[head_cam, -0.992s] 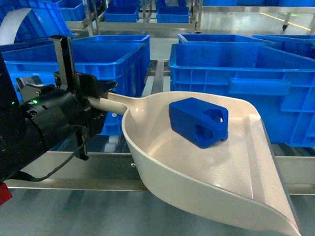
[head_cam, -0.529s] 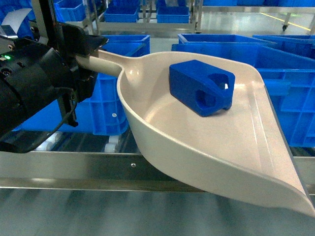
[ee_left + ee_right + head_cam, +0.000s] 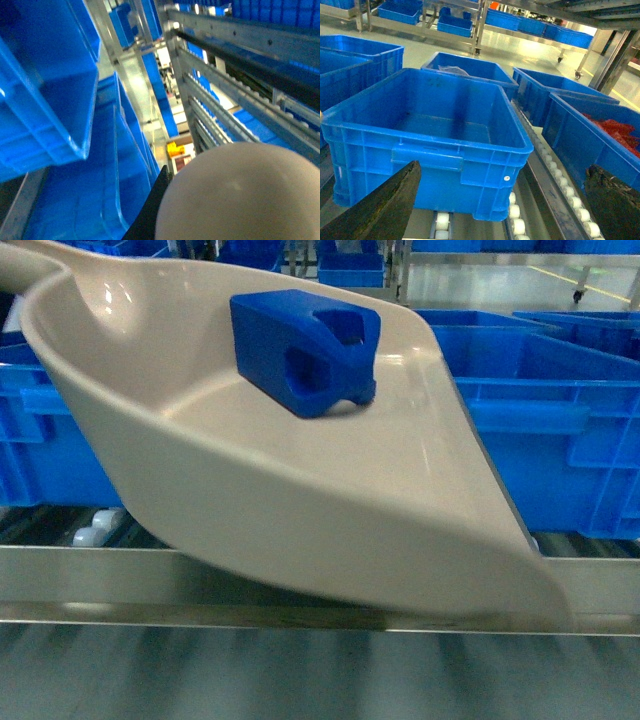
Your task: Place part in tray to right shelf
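Part (image 3: 300, 345) in tray (image 3: 330, 510), hand unseen

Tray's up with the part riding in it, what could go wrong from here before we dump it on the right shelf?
The part lies loose in the tilted tray; nothing pins it, so it could slide out over the low lip early and miss the crate. The tray's lower edge hangs high, well clear of the right shelf front rail. The left gripper is out of the head view, so the handle grip cannot be checked.
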Available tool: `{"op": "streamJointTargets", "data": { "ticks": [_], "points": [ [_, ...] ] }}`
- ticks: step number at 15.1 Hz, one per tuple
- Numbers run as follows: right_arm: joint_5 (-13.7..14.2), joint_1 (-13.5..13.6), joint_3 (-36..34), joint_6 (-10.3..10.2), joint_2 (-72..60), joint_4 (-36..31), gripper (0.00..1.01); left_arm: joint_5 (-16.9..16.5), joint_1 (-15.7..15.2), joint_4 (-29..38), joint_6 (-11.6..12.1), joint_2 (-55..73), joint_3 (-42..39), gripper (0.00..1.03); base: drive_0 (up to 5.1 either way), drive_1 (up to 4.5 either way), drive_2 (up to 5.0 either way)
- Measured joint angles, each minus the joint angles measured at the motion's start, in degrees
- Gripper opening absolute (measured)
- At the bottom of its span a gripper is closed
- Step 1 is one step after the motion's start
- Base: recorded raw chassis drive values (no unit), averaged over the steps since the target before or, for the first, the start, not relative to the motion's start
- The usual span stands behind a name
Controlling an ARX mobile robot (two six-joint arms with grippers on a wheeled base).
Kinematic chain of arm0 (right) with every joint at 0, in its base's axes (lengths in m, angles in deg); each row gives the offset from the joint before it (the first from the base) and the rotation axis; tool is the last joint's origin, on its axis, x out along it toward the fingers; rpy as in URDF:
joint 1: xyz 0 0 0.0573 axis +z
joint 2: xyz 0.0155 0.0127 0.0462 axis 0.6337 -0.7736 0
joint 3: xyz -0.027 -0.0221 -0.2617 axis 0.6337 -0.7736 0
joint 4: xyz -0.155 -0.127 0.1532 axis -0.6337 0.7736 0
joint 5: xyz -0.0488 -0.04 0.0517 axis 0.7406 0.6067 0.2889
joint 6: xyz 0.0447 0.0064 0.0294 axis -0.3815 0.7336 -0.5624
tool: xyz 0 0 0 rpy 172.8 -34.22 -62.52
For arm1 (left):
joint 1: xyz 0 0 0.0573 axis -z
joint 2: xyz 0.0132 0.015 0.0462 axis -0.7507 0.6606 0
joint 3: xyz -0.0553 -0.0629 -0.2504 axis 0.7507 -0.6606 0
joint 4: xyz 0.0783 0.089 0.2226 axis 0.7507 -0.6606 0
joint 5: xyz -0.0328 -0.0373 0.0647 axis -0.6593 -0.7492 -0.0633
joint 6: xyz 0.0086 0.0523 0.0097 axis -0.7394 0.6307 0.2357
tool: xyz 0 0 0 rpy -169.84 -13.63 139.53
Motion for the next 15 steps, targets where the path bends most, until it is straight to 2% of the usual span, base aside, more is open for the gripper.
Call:
{"op": "streamJointTargets", "data": {
  "ticks": [2,3,5,6,7,8,9,10,11,12,13,15],
  "points": [
    [0.0,0.0,0.0,0.0,0.0,0.0,0.98,3.8,-4.6,-6.7,1.5,-0.5,5.7,0.12,0.0,0.00,0.0],
    [0.0,0.0,0.0,0.0,0.0,0.0,0.98,4.7,-6.4,-7.4,3.1,0.9,8.3,0.12,0.0,0.00,0.0],
    [0.0,0.0,0.0,0.0,0.0,0.0,0.98,4.8,-7.1,-5.1,5.9,4.8,13.7,0.12,0.0,0.00,0.0],
    [0.0,0.0,0.0,0.0,0.0,0.0,0.98,6.7,-6.6,-5.7,7.2,9.4,19.5,0.12,0.0,0.00,0.0],
    [-0.2,0.1,0.0,0.0,0.0,-0.1,0.98,5.0,-9.0,-5.6,7.5,15.7,26.8,0.12,0.0,0.00,0.0],
    [-0.1,0.0,0.0,0.0,0.0,0.0,0.98,5.7,-12.3,-7.7,7.4,21.0,32.3,0.12,0.0,0.00,0.0],
    [0.1,0.0,0.0,0.0,0.0,0.0,0.98,8.3,-15.5,-10.6,7.4,25.3,36.8,0.12,0.0,0.00,0.0],
    [0.1,0.0,0.0,0.0,0.0,0.0,0.98,12.7,-17.7,-14.0,7.5,28.8,41.6,0.12,0.0,0.00,0.0],
    [0.1,0.0,0.0,0.0,0.0,0.0,0.98,16.6,-18.8,-17.7,8.5,31.1,46.6,0.12,0.0,0.00,0.0],
    [0.1,0.0,0.0,0.0,0.0,0.0,0.98,18.6,-18.5,-18.4,10.5,32.2,50.4,0.12,0.0,0.00,0.0],
    [0.1,0.0,0.0,0.0,0.0,0.0,0.98,19.6,-17.7,-18.3,13.1,32.1,52.0,0.12,0.0,0.00,0.0],
    [0.1,0.0,0.0,0.0,0.0,0.0,0.98,19.1,-17.2,-16.2,15.8,30.7,50.3,0.12,0.0,0.00,0.0]
  ]
}}
